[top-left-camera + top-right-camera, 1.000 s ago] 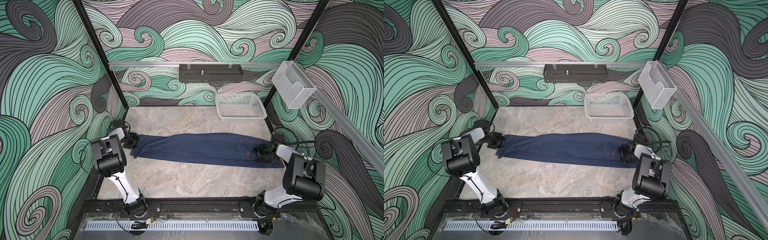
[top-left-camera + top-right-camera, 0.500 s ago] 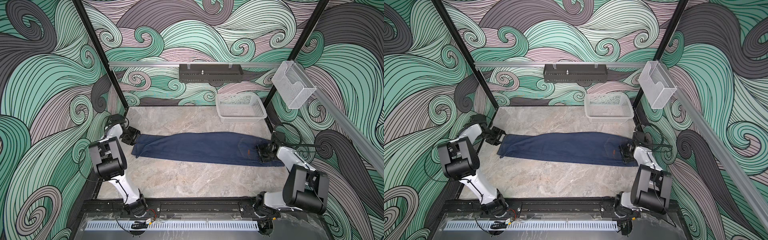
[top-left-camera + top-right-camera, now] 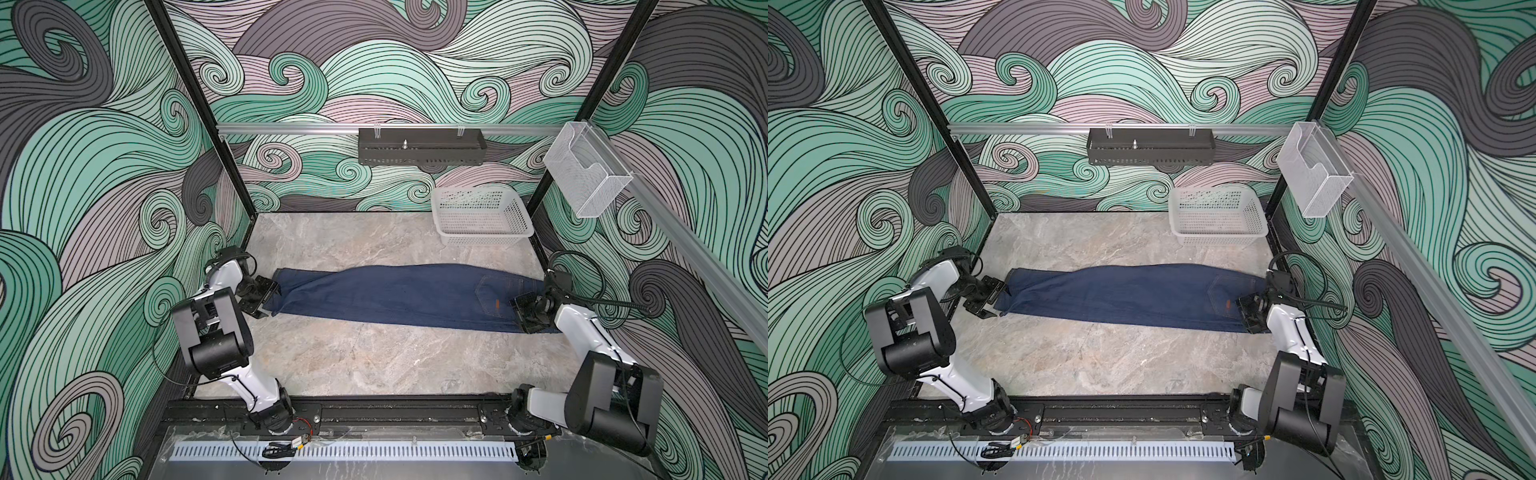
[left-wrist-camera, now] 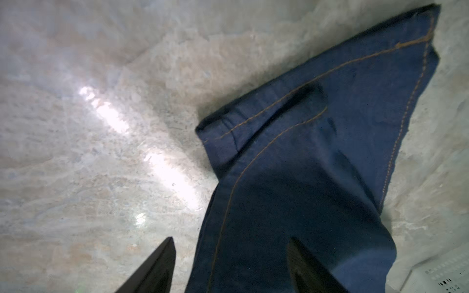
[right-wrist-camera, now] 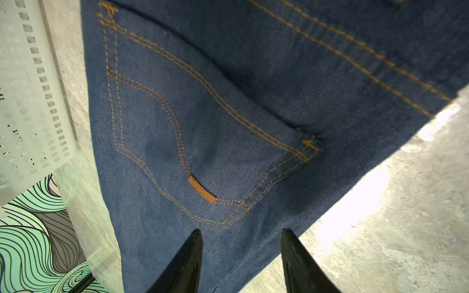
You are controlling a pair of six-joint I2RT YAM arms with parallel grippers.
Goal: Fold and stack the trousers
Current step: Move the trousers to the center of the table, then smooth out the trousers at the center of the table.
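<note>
The left fingers (image 4: 157,266) are spread open at the hem of the dark navy-blue denim trousers (image 3: 395,295), which are laid flat across the grey marbled table (image 3: 374,361). The right fingers (image 5: 182,263) are parted over the waist end.

Layout: trousers across mid-frame, basket behind.
The long dark navy denim trousers (image 3: 399,297) lie flat across the centre of the grey marbled table (image 3: 374,365), with the waist at frame right and the hems at frame left. The white perforated plastic basket (image 3: 482,240) stands behind them at upper right, well apart.
</note>
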